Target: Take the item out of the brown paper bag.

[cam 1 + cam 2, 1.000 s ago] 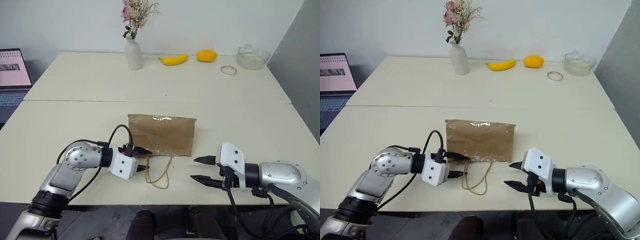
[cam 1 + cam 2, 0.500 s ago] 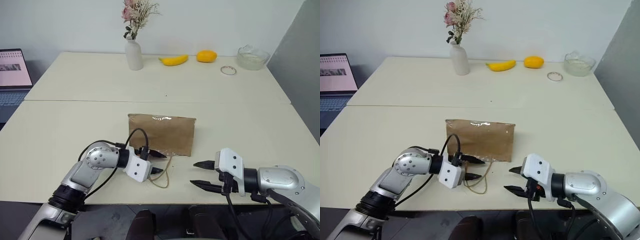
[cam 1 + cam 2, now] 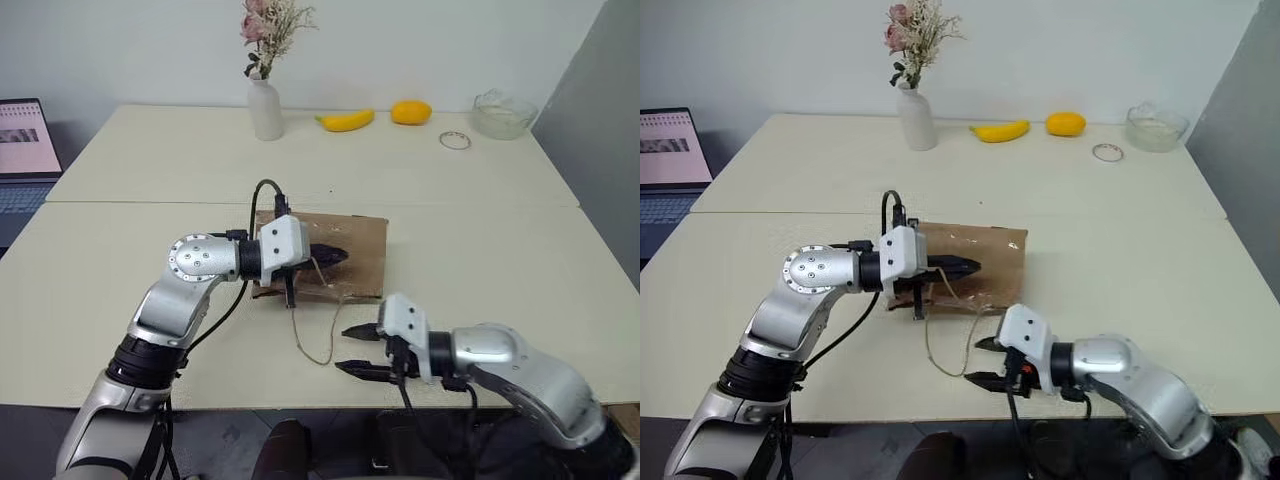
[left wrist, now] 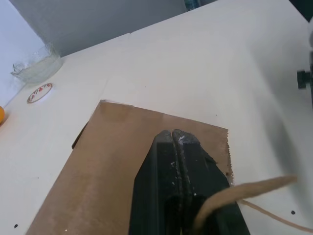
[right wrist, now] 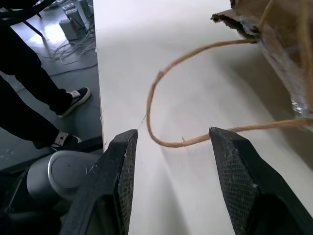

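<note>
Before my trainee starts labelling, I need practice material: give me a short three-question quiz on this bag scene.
1. True or false: the left fingers are shut on a handle of the bag.
2. Which lies beside the banana at the far edge of the table: A) orange-yellow fruit B) a mug C) a book?
3. Fill in: the right fingers stand ____, with the other handle lying on the table between them.

Key: 1 true; 2 A; 3 open.
</note>
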